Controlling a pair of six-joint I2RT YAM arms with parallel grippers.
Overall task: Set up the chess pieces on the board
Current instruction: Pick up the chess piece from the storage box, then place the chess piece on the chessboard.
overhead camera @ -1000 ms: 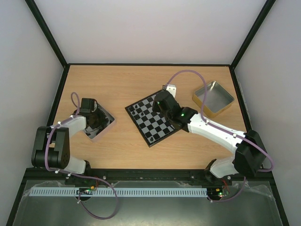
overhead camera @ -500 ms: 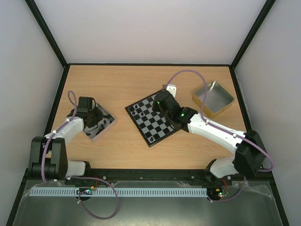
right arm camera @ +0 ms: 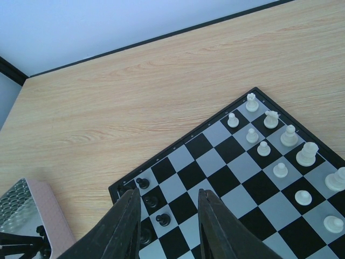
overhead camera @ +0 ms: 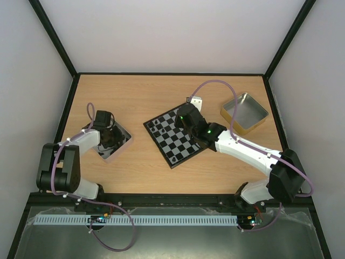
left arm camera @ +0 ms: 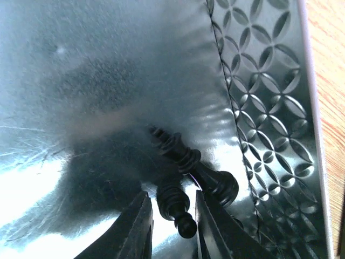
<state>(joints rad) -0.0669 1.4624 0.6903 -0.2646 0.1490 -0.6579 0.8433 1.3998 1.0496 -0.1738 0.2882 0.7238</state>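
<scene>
The board [overhead camera: 180, 148] lies tilted at mid-table. In the right wrist view, several black pieces [right arm camera: 143, 183] stand on the board's [right arm camera: 237, 167] left corner and several silvery-white pieces [right arm camera: 280, 170] at its right. My right gripper [right arm camera: 170, 232] hangs open and empty above the board [overhead camera: 182, 117]. My left gripper [overhead camera: 109, 137] is down inside the left tin [overhead camera: 125, 139]. It is open [left arm camera: 172, 229], with its fingers on either side of a black piece [left arm camera: 173, 202] lying on the tin floor. A second black piece [left arm camera: 186, 159] lies touching the first.
A second, gold-sided tin [overhead camera: 244, 112] sits at the back right. The table just behind the board is bare. The left tin's patterned wall [left arm camera: 269, 135] runs close on the gripper's right.
My left arm swung its elbow out to the left and back while its gripper stayed over the left tin. The right arm has not moved.
</scene>
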